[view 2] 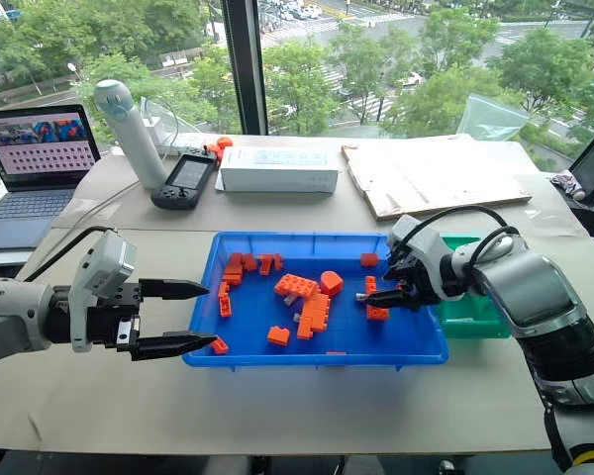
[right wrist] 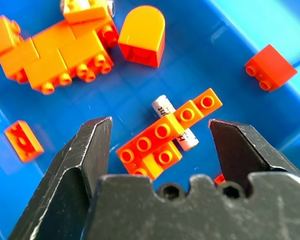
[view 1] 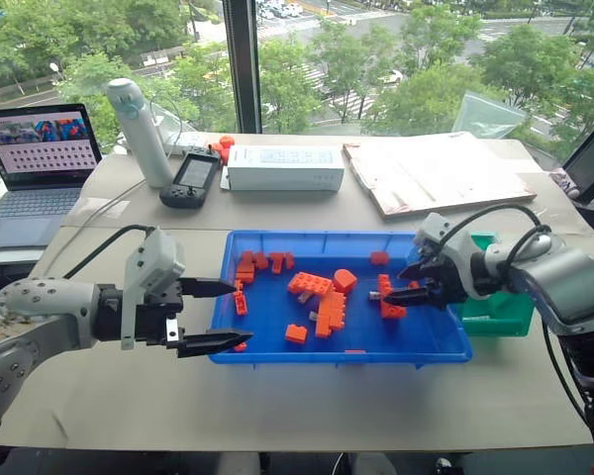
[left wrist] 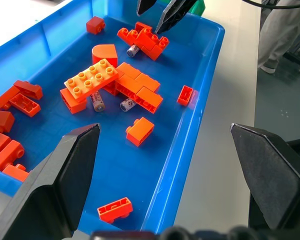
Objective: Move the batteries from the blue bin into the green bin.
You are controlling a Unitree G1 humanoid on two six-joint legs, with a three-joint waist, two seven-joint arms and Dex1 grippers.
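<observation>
Orange bricks [right wrist: 157, 145] lie across the nearest battery [right wrist: 176, 122] in the blue bin [view 1: 267, 346], so the right tool [right wrist: 160, 150], fingers spread and empty just above, risks pinching a brick instead, or knocking the battery away. Two more batteries [left wrist: 112, 103] sit tucked against the middle brick pile. The left tool [view 1: 210, 315] hangs spread at the bin's near left edge. Farthest, the green bin [view 1: 500, 312] waits beside the right rim.

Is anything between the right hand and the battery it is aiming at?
Yes. An orange brick lies across the battery in the blue bin, covering its middle; the right hand, open, hovers above both, so only the battery's ends show.
</observation>
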